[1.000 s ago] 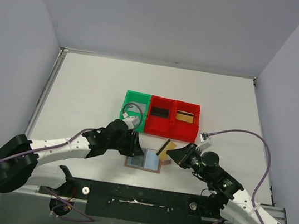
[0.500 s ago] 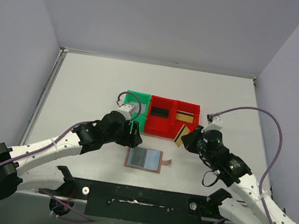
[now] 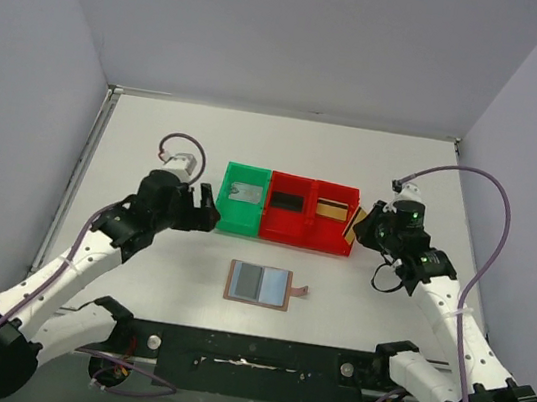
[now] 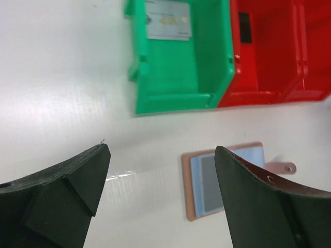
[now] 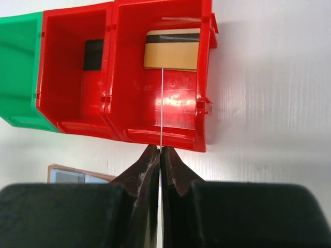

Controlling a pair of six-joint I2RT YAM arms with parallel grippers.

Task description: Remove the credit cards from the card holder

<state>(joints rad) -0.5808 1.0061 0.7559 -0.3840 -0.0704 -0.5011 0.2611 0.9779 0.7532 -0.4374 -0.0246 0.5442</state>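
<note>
Right gripper (image 5: 160,151) pinched card (image 5: 161,108) edge-on above red bin (image 5: 204,77) | left gripper (image 4: 160,150) spread, empty | holder (image 3: 258,284) on table (image 3: 156,144) | card judged light, stiff, slick: grip flat faces near an edge

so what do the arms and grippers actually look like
The left arm and right arm have white link shells with black joints and a lilac cable along each. The left gripper and right gripper have black, wedge-shaped fingers.
</note>
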